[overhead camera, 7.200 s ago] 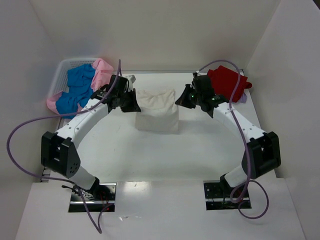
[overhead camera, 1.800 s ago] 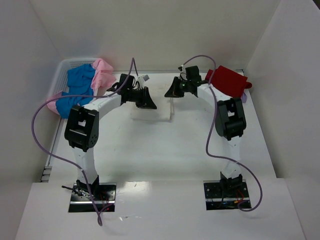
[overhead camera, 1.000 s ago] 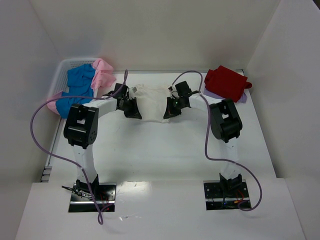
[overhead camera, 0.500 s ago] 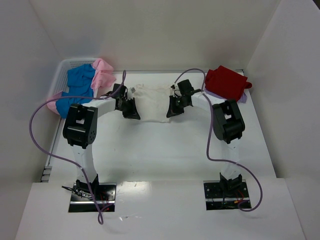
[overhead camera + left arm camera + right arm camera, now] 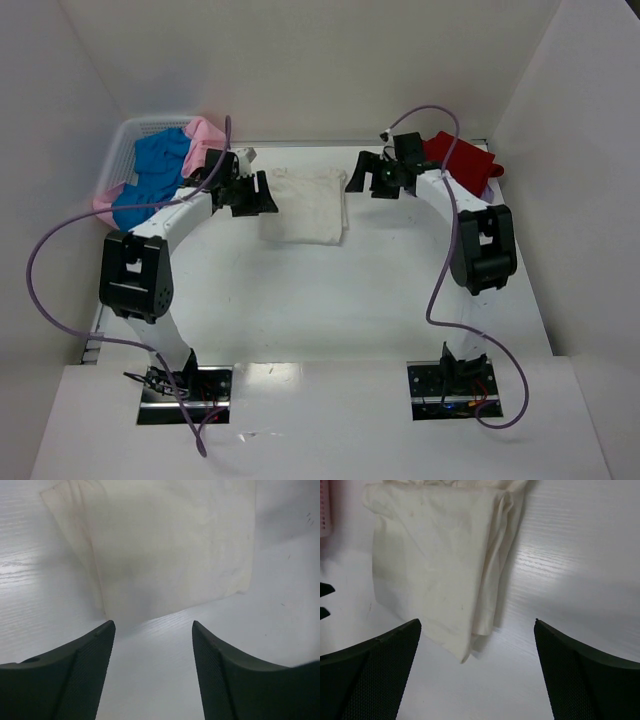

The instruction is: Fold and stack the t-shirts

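Observation:
A cream-white t-shirt [image 5: 305, 205] lies folded flat at the far middle of the table. In the left wrist view the cream t-shirt [image 5: 170, 545] lies just beyond the fingertips, and in the right wrist view the cream t-shirt [image 5: 435, 555] shows layered edges. My left gripper [image 5: 262, 195] is open at the shirt's left edge with only bare table between its fingers [image 5: 80, 670]. My right gripper [image 5: 358, 180] is open at the shirt's right edge, holding nothing. A red t-shirt [image 5: 460, 162] rests at the far right. Blue [image 5: 155, 175] and pink [image 5: 207, 140] t-shirts fill the basket.
The white mesh basket [image 5: 125, 135] stands at the far left against the wall. A sliver of lavender cloth [image 5: 487, 200] shows under the red t-shirt. White walls close in the table at the back and both sides.
Both grippers went from shut to open and let go of the cream t-shirt. They pulled outward to its sides, and the shirt now lies folded flat.

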